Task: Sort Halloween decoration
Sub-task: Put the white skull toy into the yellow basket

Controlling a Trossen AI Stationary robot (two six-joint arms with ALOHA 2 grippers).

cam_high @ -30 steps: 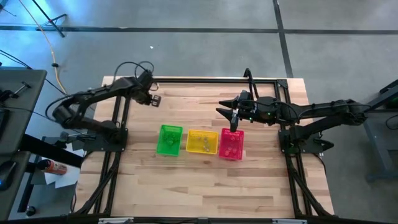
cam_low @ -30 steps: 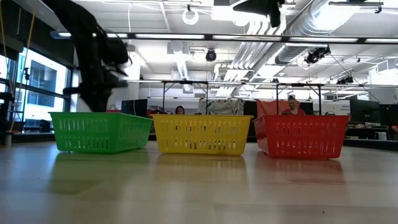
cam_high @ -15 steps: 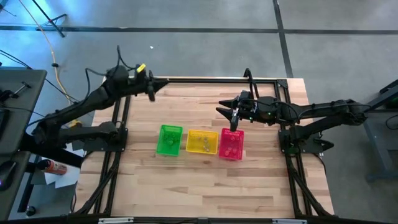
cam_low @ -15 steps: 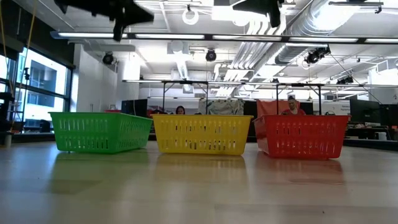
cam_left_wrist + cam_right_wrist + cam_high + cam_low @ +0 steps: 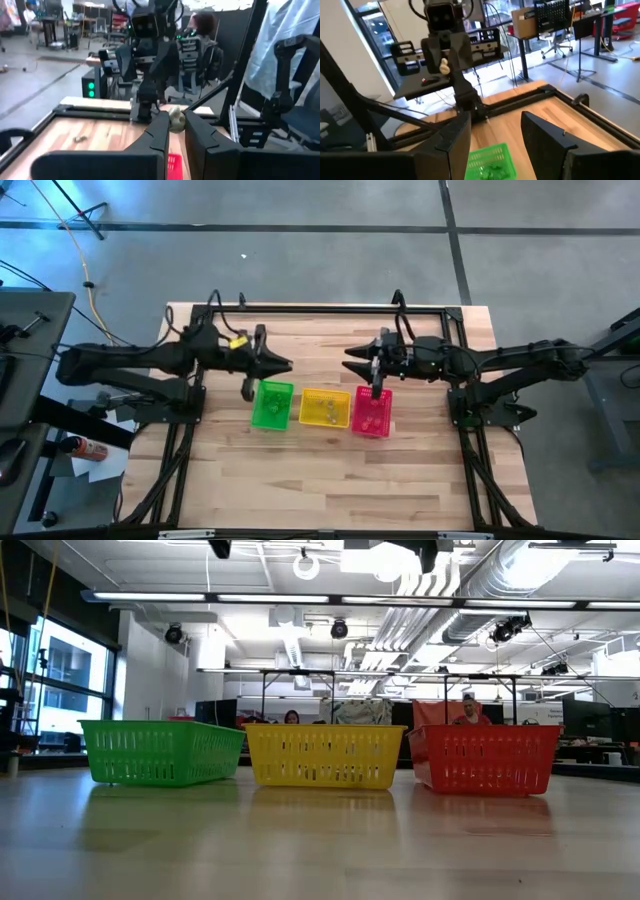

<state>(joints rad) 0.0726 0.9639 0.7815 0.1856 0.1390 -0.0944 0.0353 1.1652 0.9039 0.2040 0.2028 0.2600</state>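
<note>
My left gripper [image 5: 287,365] hangs high over the far side of the green basket [image 5: 272,405], pointing toward the table's right, shut on a small pale trinket [image 5: 175,118]. That trinket also shows in the right wrist view [image 5: 443,65]. My right gripper [image 5: 350,357] is open and holds nothing; it hovers beyond the yellow basket [image 5: 325,408] and the pink basket [image 5: 372,412], facing the left gripper. Green trinkets [image 5: 492,169] lie inside the green basket. Small pieces also sit in the yellow and pink baskets. My left gripper pinches the pale trinket [image 5: 175,119] between its two fingertips [image 5: 161,125]. The fingers lie about level and point toward the table's right. The trinket is lifted clear, well above the table and the baskets.
The three baskets stand in a row at mid-table, green [image 5: 160,752], yellow [image 5: 325,755] and pink [image 5: 487,758]. A small pale piece [image 5: 80,138] lies on the wood beyond them. A black frame rail [image 5: 330,307] runs along the far edge. People sit in the room behind.
My left gripper has risen from the table's far left area and swung right and toward the near edge; it now hangs high over the green basket's far side. It has climbed almost out of the low view. My right gripper has stayed nearly still.
</note>
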